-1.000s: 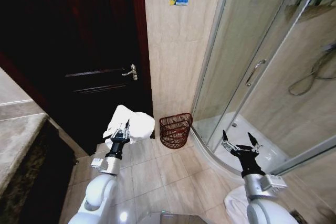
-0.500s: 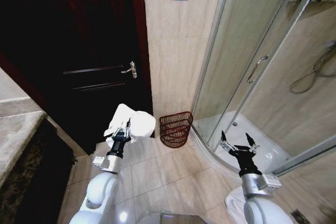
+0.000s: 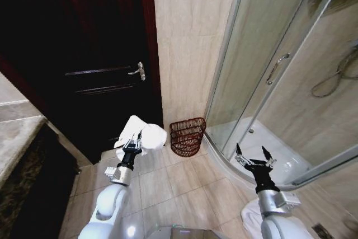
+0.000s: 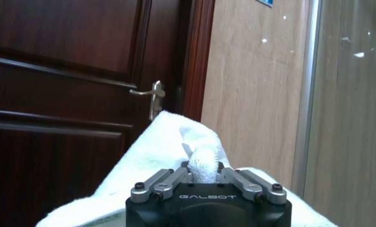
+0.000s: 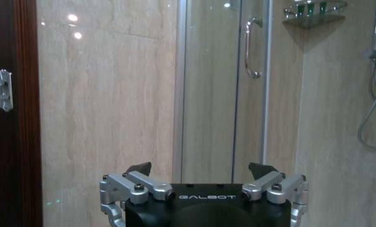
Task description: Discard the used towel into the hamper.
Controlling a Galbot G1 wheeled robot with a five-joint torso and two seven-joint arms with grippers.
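Note:
A white towel (image 3: 143,135) hangs bunched from my left gripper (image 3: 134,144), which is shut on it, held above the floor to the left of the hamper (image 3: 187,136). The left wrist view shows the towel (image 4: 175,156) pinched between the jaws of the left gripper (image 4: 204,166). The hamper is a dark reddish-brown slatted basket standing on the floor against the beige wall, beside the shower rim. My right gripper (image 3: 251,157) stands open and empty to the right, in front of the shower base; the right wrist view has its fingers (image 5: 141,169) spread wide.
A dark wooden door (image 3: 84,65) with a metal handle (image 3: 139,71) stands left of the hamper. A curved glass shower enclosure (image 3: 268,82) fills the right. Beige floor tiles (image 3: 168,183) lie open before me. A stone counter edge (image 3: 17,138) is at far left.
The whole view has shifted slightly as the camera moved. My left gripper with the towel sits a little lower and closer to the hamper. The right gripper stays open.

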